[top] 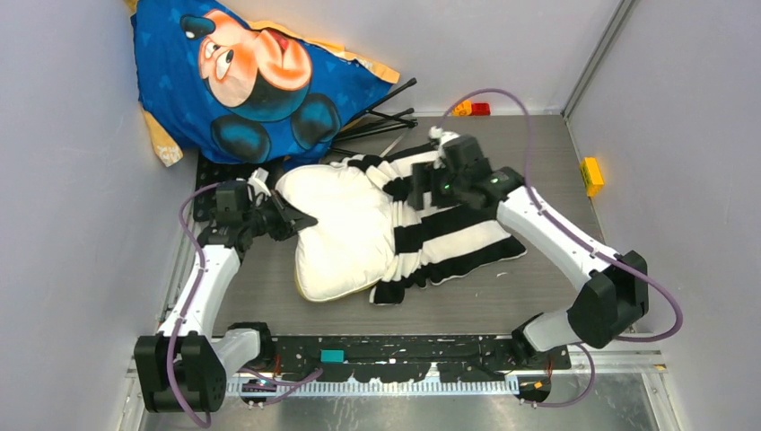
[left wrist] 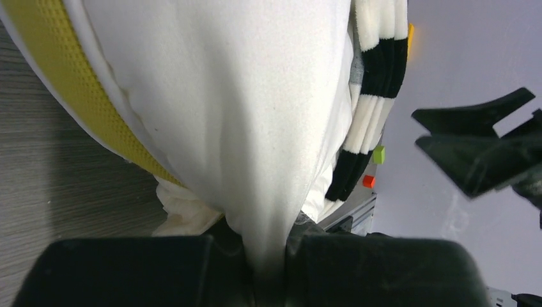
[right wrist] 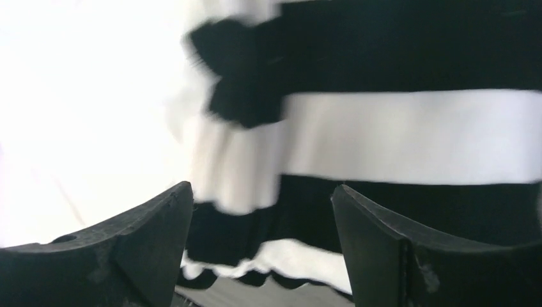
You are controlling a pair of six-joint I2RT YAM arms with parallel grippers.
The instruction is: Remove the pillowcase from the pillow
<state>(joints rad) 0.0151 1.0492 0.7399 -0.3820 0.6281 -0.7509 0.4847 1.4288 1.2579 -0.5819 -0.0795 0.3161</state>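
Observation:
The white pillow point(top: 341, 229) with a yellow edge lies mid-table, its left half bare. The black and cream striped pillowcase point(top: 449, 238) covers its right half, bunched at the middle. My left gripper point(top: 301, 219) is shut on the pillow's left edge; the left wrist view shows white pillow fabric point(left wrist: 255, 128) pinched between the jaws point(left wrist: 268, 262), with the yellow edge point(left wrist: 70, 77) and the pillowcase point(left wrist: 377, 70) behind. My right gripper point(top: 420, 187) is open just above the pillowcase's bunched rim. In the right wrist view its fingers point(right wrist: 262, 217) stand apart over the stripes point(right wrist: 396, 134), holding nothing.
A blue Mickey Mouse cushion point(top: 251, 81) leans in the back left corner beside black tripod legs point(top: 377, 117). Small red and yellow blocks point(top: 473, 109) lie at the back wall; a yellow block point(top: 590, 173) lies at the right wall. Grey walls enclose the table.

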